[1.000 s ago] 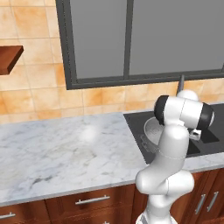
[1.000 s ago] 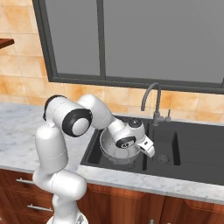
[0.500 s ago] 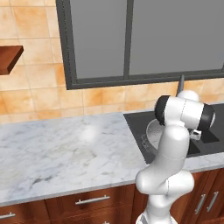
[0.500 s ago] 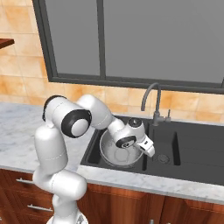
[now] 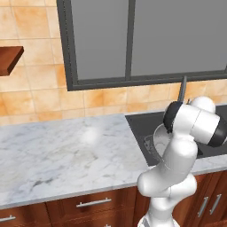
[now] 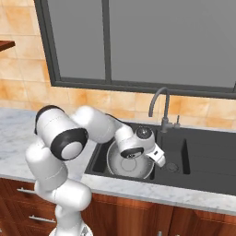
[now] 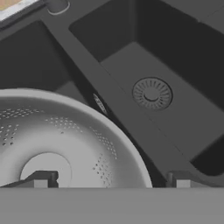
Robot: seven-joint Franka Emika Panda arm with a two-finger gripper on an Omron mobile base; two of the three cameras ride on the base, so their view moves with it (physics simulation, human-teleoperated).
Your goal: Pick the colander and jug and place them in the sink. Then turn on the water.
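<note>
We have our white arm folded forward from the base, upper link swung to the right and the forearm angled down, wrist bent low. In the hand view our gripper (image 7: 109,179) points downward with its two dark finger tips (image 7: 42,179) spread wide apart, one at each side of the lower edge, nothing clamped between them

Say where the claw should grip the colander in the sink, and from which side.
Grip the colander by its rolled rim, from above, one finger inside and one outside the wall. It sits tilted in the left basin of the sink, too wide to span; the rim side nearest the open claw looks easiest.
</note>
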